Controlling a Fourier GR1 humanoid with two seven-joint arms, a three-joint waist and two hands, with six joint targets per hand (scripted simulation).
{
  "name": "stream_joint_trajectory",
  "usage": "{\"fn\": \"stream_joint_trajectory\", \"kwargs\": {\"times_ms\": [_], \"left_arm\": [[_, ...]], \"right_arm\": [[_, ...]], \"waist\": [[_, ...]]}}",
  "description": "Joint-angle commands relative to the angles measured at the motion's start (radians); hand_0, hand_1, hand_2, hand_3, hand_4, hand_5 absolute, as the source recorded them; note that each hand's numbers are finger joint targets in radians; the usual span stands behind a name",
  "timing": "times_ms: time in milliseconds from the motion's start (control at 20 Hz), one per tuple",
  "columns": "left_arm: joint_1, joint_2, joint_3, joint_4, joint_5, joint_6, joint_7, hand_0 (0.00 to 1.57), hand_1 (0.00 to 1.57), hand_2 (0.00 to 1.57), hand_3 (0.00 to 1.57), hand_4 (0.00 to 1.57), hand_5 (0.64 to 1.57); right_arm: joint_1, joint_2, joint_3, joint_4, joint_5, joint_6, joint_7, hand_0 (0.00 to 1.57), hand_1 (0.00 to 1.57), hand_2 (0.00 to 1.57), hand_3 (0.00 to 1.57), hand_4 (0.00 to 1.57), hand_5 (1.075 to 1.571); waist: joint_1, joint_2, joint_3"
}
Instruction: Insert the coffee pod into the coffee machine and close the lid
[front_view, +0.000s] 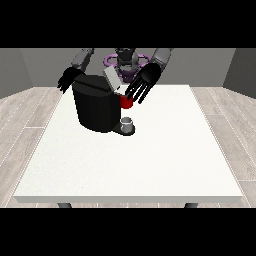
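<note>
Front view, table: the white table (150, 165) is filling most of the frame, with the robot (125, 57) standing small at the far edge.
Front view, machine: the black coffee machine (95, 107) is sitting on the far left part of the table, its grey lid (112, 79) tilting up and open at the far side.
Front view, red thing: a red thing at the machine (125, 101) is showing at the machine's right face, just under the fingertips of the hand at the view's right.
Front view, grey thing: a small grey thing (127, 122) is standing on the dark base at the machine's near right; it is not telling clearly as the pod, so the coffee pod's place is going unrecorded here.
Front view, hand at the view's right: the hand at the view's right (144, 82) is hanging over the machine's right side, fingers spread wide and pointing down towards the red thing, holding nothing visible.
Front view, hand at the view's left: the hand at the view's left (66, 80) is hovering beside the machine's far left corner; whether its fingers are open is not telling.
Step in hand, judged: the lid is standing open, so closing is not yet done.
Doing it well, judged: the wide hand should be coming onto the lid from the far side with flat fingers, pressing it down evenly without nudging the machine.
</note>
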Motion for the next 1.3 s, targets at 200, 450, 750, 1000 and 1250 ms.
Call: {"fn": "stream_joint_trajectory", "kwargs": {"times_ms": [200,450,750,1000,1250], "left_arm": [[0.022,-0.049,-0.014,-0.021,-0.015,-0.014,0.03,0.0,0.0,0.0,0.0,0.0,1.571],[0.108,-0.046,-0.009,-0.031,-0.016,-0.001,0.0,0.0,0.0,0.0,0.0,0.0,1.571],[0.169,-0.126,0.117,-0.032,0.133,-0.005,0.011,0.0,0.0,0.0,0.0,0.0,1.571],[0.279,-0.251,0.261,-0.035,0.327,-0.011,-0.036,0.0,0.0,0.0,0.0,0.26,1.571],[0.402,-0.311,0.272,-0.046,0.379,-0.041,-0.064,0.0,0.0,0.0,0.0,0.0,1.571]], "right_arm": [[0.04,0.027,-0.001,0.048,0.004,-0.015,-0.056,0.0,0.0,0.0,0.0,0.41,1.571],[0.112,-0.012,-0.04,0.032,-0.052,0.044,-0.073,0.0,0.0,0.0,0.0,0.38,1.571],[0.138,-0.014,-0.046,0.022,-0.054,0.03,-0.031,0.0,0.0,0.0,0.0,0.42,1.571],[0.217,-0.042,-0.065,0.026,-0.063,0.058,-0.06,0.0,0.0,0.0,0.0,0.49,1.571],[0.222,-0.065,-0.016,-0.026,-0.023,0.066,0.014,0.0,0.0,0.0,0.0,0.39,1.571]], "waist": [[0.043,-0.049,-0.0019],[0.047,-0.106,-0.0021],[0.104,-0.201,-0.0031],[0.167,-0.317,-0.0043],[0.238,-0.44,-0.0035]]}}
